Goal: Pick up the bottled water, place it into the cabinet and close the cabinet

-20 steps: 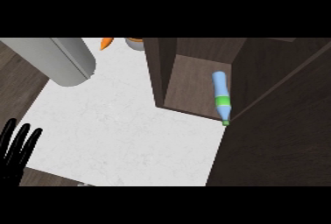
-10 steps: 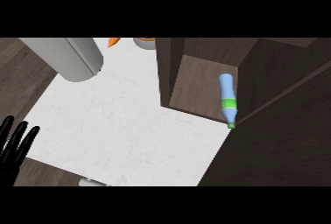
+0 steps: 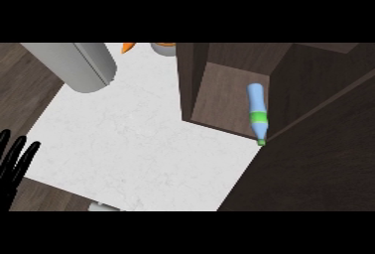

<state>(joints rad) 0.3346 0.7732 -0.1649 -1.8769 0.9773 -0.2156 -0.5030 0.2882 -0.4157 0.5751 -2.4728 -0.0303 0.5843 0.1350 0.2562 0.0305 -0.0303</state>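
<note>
At right of centre in the frame: 1 bottled water, blue body, green band, green cap, lying on its side inside the cabinet. Cap is pointing toward the lower right and is sitting at the front lip of the shelf, right against the dark cabinet door that is filling the lower right of the frame.

Item status: placing appears done; closing of the door appears not yet done.

Risks, as judged from this layout:
- The cap end is lying at the shelf edge, so a door swinging shut may be catching on it, either jamming the door or nudging the bottle.
- A bottle on its side is free to roll; a bump from the door or a hand could be sending it off the shelf onto the white worktop.
- Whichever hand is going to the door has to be avoiding the bottle while pushing.

At the left edge, lower part of the frame: 1 left hand, black, fingers straight and spread, pointing up, holding nothing and touching nothing, resting well apart from the cabinet. Right hand: not showing anywhere in the view.

Also listed: 1 grey cylinder in the upper left; 2 orange objects at the top edge, too cut off to identify.
</note>
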